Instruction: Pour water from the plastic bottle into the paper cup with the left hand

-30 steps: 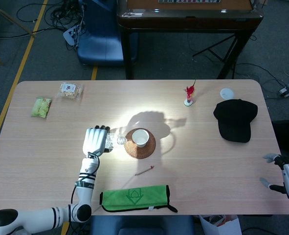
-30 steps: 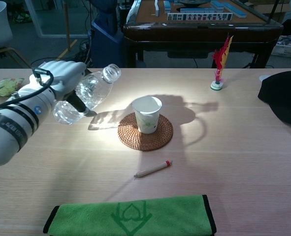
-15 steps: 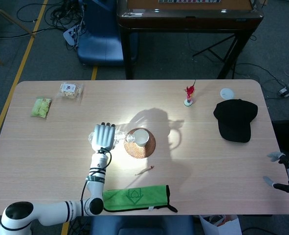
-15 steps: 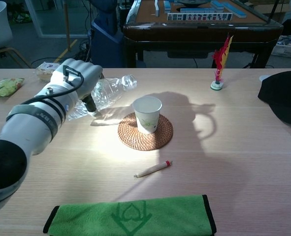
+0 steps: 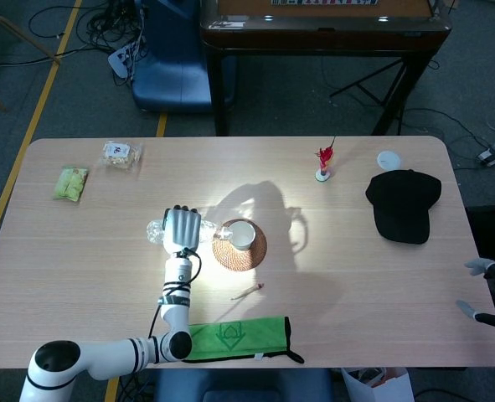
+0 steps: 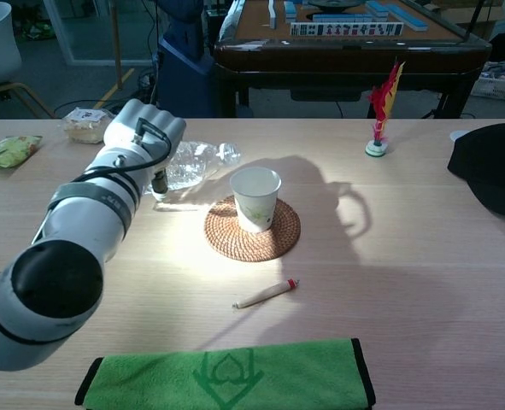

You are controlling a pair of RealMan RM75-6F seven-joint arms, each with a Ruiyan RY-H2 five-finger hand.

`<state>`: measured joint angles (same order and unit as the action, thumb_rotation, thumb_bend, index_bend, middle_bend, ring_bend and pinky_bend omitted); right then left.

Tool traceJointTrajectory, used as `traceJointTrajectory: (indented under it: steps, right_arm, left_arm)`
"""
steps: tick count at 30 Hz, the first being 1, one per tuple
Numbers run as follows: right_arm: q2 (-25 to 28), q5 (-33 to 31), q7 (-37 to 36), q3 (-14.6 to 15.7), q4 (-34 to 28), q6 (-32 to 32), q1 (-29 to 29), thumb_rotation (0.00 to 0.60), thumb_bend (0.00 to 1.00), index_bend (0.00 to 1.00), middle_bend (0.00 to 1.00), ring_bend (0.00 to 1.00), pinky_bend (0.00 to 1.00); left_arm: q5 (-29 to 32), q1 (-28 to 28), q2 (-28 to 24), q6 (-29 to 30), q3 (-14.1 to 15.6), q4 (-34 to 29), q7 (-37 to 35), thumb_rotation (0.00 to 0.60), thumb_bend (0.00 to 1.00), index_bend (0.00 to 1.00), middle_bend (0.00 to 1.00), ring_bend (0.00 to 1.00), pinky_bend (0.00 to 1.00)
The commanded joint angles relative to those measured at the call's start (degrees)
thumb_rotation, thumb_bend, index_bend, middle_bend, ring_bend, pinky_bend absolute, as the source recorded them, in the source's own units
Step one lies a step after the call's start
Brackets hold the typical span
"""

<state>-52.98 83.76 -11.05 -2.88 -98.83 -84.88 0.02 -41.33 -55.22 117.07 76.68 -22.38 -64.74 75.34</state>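
tipped lower, plastic bottle (image 6: 192,162) lies level, mouth toward paper cup (image 6: 255,197), fingers (image 6: 149,128) wrapped round it.

Our left hand (image 6: 146,128) holds the bottle (image 6: 192,162) lying sideways, neck beside the cup (image 6: 255,197) on its coaster (image 6: 252,231).

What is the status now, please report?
Left hand grips plastic bottle, tipped toward paper cup on woven coaster. Right hand at table edge, holding nothing. Nothing blocks the cup.
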Motion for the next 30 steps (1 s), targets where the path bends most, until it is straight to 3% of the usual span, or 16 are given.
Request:
traceJointTrajectory:
  steps: [1, 30]
  right_arm:
    - [0.1, -0.1, -0.3, 0.0, 0.2, 0.3, 0.1, 0.600, 0.00, 0.37, 0.42, 0.40, 0.45]
    - [0.3, -0.7, -1.7, -0.3, 0.7, 1.1, 0.2, 0.600, 0.00, 0.37, 0.42, 0.40, 0.45]
  left_arm:
    - [0.3, -1.0, 1.0, 0.7, -0.3, 1.2, 1.5, 0.600, 0.07, 0.76, 0.76, 0.63, 0.63]
    - [-0.8, -5.9, 6.6, 3.3, -0.5, 11.9, 11.2, 0.600, 0.08, 0.76, 0.76, 0.62, 0.63]
